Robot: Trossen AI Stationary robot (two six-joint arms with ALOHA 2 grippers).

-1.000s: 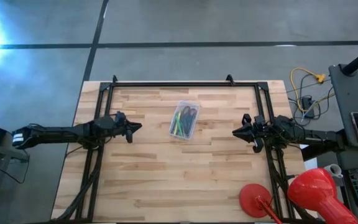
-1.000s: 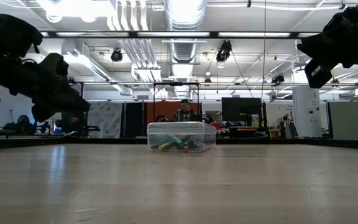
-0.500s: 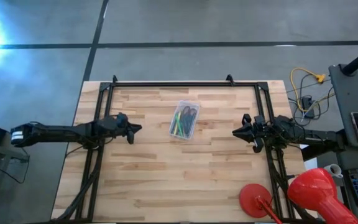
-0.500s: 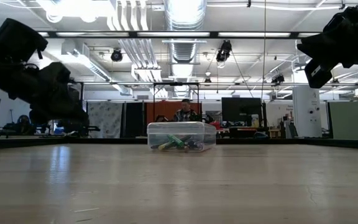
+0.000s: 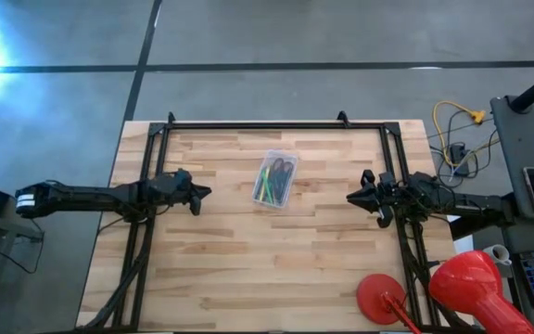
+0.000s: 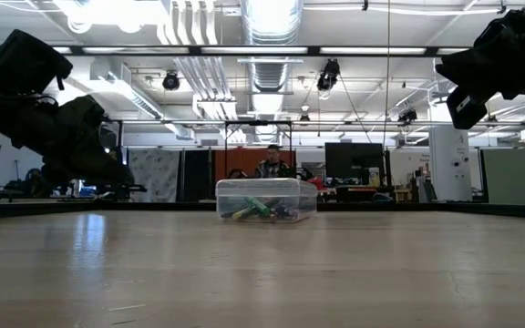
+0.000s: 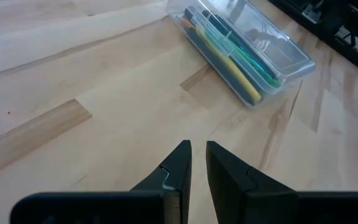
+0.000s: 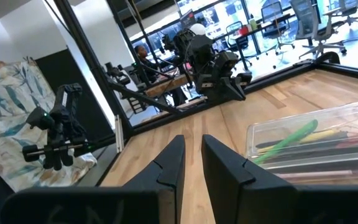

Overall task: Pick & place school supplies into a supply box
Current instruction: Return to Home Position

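The clear supply box [image 5: 275, 179] rests flat on its base at the table's middle, toward the far edge, and shows too in the low view [image 6: 265, 199]. Inside it lie the pens, green and yellow among dark ones [image 7: 235, 65]; I cannot make out red scissors. My left gripper [image 5: 207, 192] hovers shut above the table, left of the box, its fingers pointing at it [image 7: 197, 149]. My right gripper [image 5: 350, 197] hovers shut to the box's right, also pointing at it [image 8: 191, 143]. The box's wall stands ahead of it [image 8: 309, 146].
A red round-based object [image 5: 383, 299] stands at the table's near right corner beside a larger red shape [image 5: 471, 288]. Black frame rails [image 5: 276, 125] run along the far edge and both sides. A person [image 6: 267, 164] sits beyond the table.
My left arm has shifted its pose slightly while its gripper stays shut at about the same spot above the table. The box and the right arm have kept still.
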